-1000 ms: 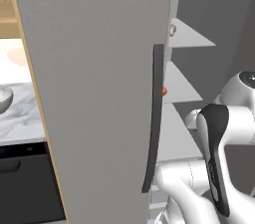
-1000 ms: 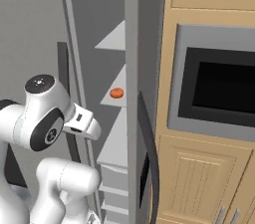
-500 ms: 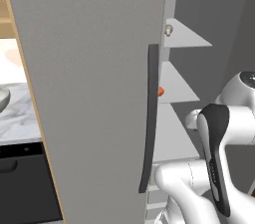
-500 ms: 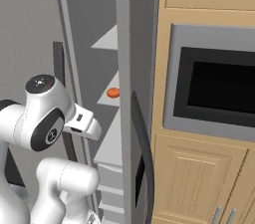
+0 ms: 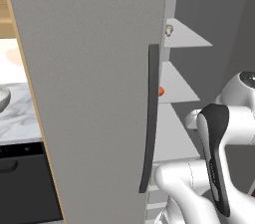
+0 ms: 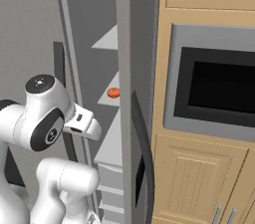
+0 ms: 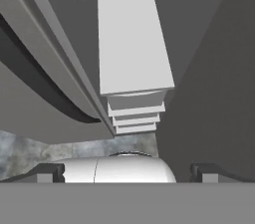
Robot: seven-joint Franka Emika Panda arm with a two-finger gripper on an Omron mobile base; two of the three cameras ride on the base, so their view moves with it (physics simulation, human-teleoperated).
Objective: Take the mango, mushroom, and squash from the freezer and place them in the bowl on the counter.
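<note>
Freezer (image 5: 94, 93) stands open; inside it the mushroom (image 5: 169, 30) sits on an upper shelf, the orange-red mango (image 6: 113, 92) on the shelf below. Tool (image 7: 127, 172) spreads wide, empty, before the lower shelves. Bowl (image 5: 3, 98) rests on the table (image 5: 20, 121), left of the freezer.

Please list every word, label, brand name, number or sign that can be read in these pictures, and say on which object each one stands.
There is no readable text in any view.
The freezer door and its dark handle are plain, without brand or label.
The built-in oven shows no words or numbers.
The wood cabinets carry no marks.
The robot arm has no logo that can be read.
</note>
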